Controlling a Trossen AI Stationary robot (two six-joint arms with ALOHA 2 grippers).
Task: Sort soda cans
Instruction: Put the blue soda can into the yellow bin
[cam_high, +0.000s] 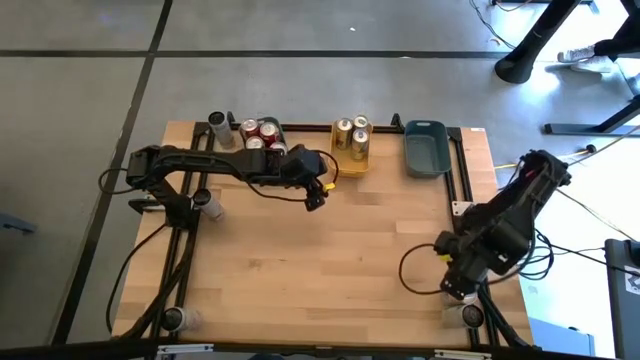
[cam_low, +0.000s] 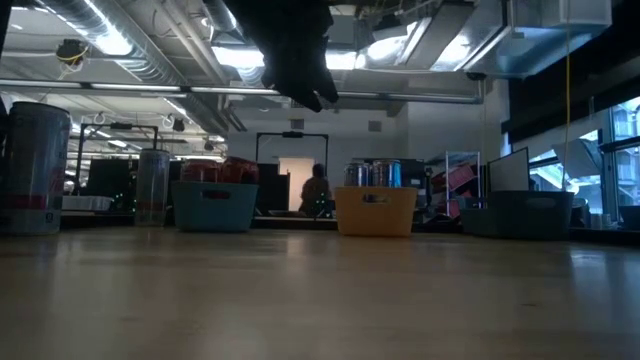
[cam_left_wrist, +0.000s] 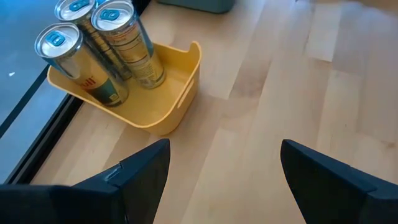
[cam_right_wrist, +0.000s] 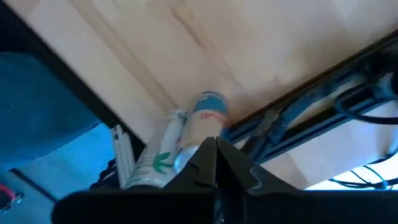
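Three gold soda cans (cam_left_wrist: 102, 50) stand in the yellow tray (cam_high: 351, 160) at the table's far edge. Red cans (cam_high: 262, 134) stand in the teal tray (cam_low: 214, 206) to its left. Grey cans (cam_high: 210, 205) stand loose at the far left (cam_high: 218, 125), by the left arm and at the near left corner (cam_high: 173, 318). My left gripper (cam_left_wrist: 224, 180) hangs open above the bare wood, just short of the yellow tray (cam_left_wrist: 174, 99), with nothing between its fingers. My right gripper (cam_right_wrist: 216, 155) is shut and points down, high over the near right corner, where a silver can (cam_right_wrist: 206, 118) stands.
An empty grey-blue tray (cam_high: 425, 148) sits at the far right. A white and green cylinder (cam_right_wrist: 155, 163) stands next to the corner can. Black frame rails (cam_high: 462, 170) run along the table's sides. The wide middle of the table (cam_high: 330, 270) is bare wood.
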